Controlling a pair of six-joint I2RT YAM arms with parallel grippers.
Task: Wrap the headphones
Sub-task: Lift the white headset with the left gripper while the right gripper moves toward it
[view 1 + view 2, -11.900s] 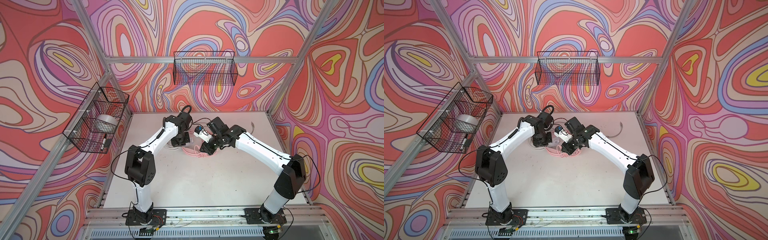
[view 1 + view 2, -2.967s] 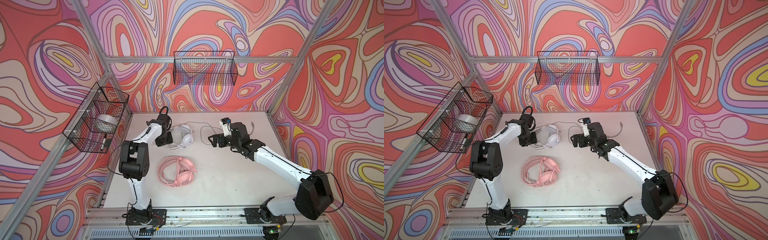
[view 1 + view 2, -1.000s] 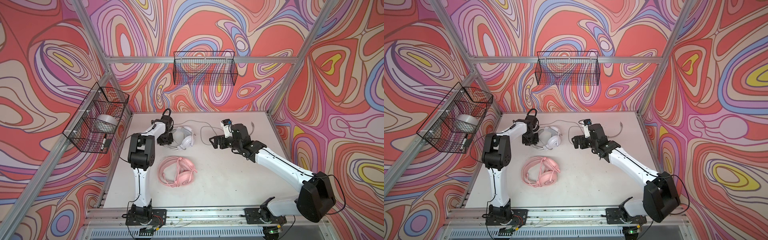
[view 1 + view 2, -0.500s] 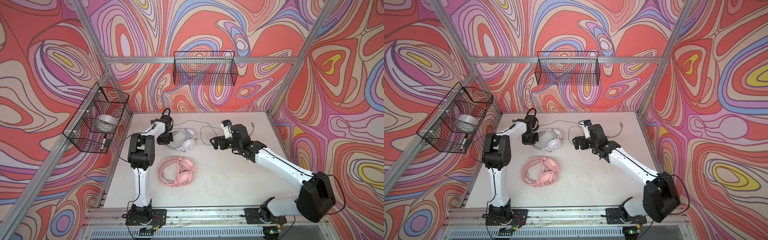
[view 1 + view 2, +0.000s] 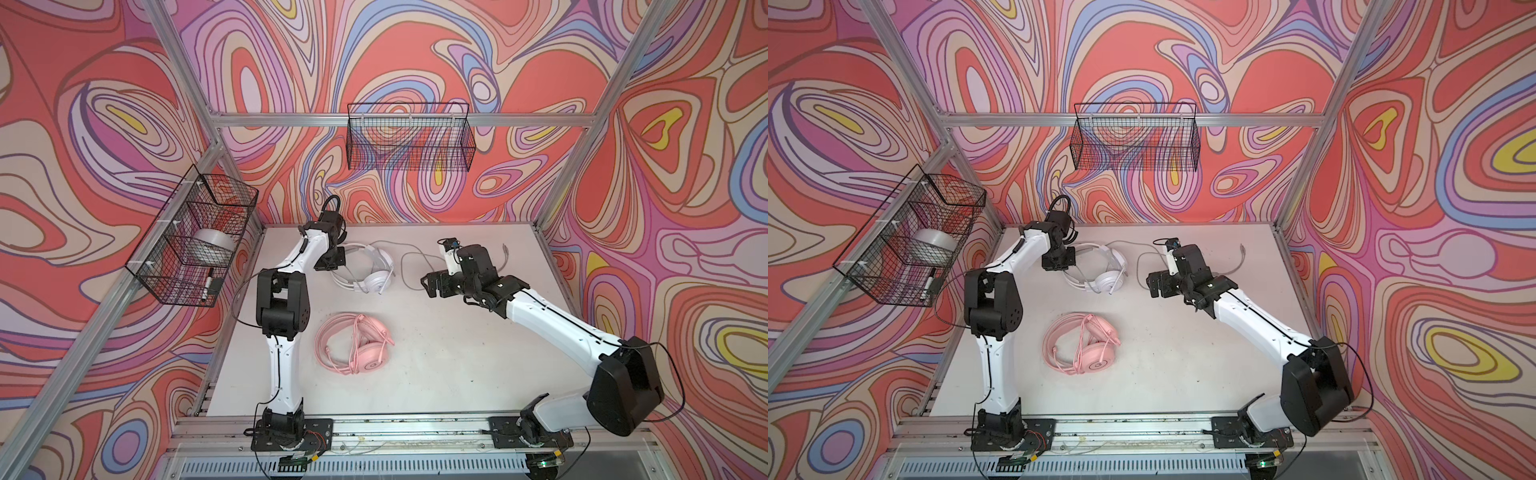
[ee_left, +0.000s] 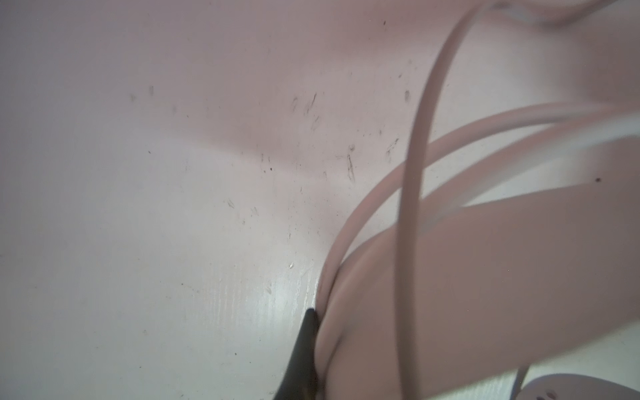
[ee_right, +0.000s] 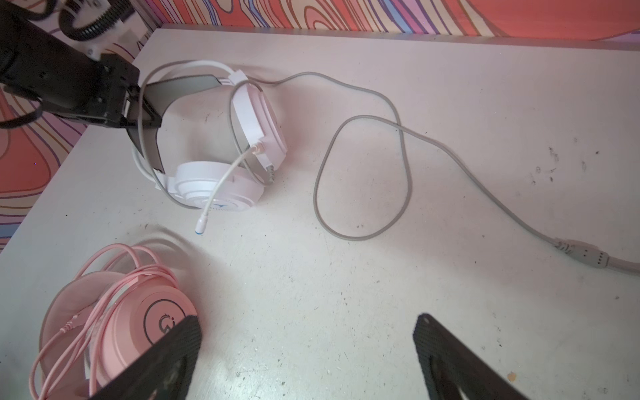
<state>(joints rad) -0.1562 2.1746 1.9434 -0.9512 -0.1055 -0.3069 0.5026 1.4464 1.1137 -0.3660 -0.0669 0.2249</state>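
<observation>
The white headphones (image 5: 376,282) (image 5: 1106,280) (image 7: 214,187) lie at the back of the table, left of the middle. My left gripper (image 5: 332,262) (image 5: 1061,259) (image 7: 138,104) is shut on their headband (image 6: 485,277); one dark finger (image 6: 304,346) presses against the band. Their grey-white cable (image 5: 411,266) (image 7: 363,235) trails loose in a loop to the right. The pink headphones (image 5: 365,353) (image 5: 1096,357) (image 7: 138,318) lie nearer the front, pink cable coiled on them. My right gripper (image 5: 430,286) (image 5: 1156,286) (image 7: 308,329) hangs open over bare table beside the cable loop, holding nothing.
A wire basket (image 5: 191,241) on the left wall holds a tape roll (image 5: 212,245) and a marker. Another wire basket (image 5: 409,141) hangs on the back wall. The cable's far end (image 5: 505,253) lies near the back right. Aluminium frame posts ring the table.
My left gripper has closed on the white headband, and the headset has shifted slightly. The right arm has swung aside and its gripper has opened, and the pink headphones now lie nearer the front.
</observation>
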